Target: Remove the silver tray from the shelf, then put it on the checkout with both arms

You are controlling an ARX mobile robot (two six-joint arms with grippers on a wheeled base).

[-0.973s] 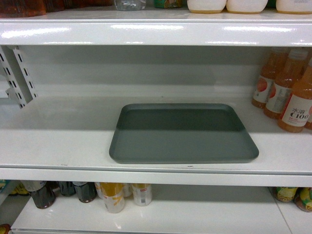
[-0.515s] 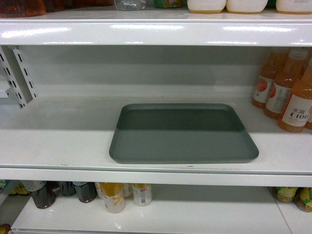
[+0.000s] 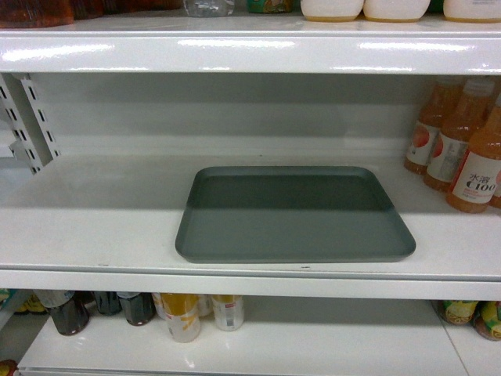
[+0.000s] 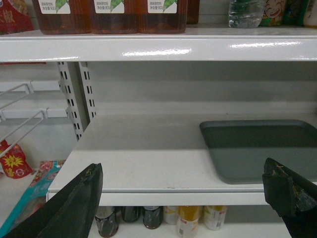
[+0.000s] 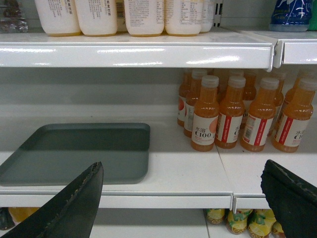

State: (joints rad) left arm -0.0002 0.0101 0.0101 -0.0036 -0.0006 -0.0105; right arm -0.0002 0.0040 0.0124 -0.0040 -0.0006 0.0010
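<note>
The dark grey-green tray lies flat on the middle shelf, close to its front lip. It also shows at the right of the left wrist view as the tray and at the left of the right wrist view as the tray. My left gripper hangs open in front of the shelf lip, left of the tray, holding nothing. My right gripper is open too, in front of the lip and right of the tray. Neither gripper shows in the head view. The checkout is out of view.
Orange juice bottles stand on the shelf right of the tray, seen as a cluster of bottles from the right wrist. A slotted upright bracket stands at the left. An upper shelf overhangs. Cans and bottles stand on parts of the shelf below.
</note>
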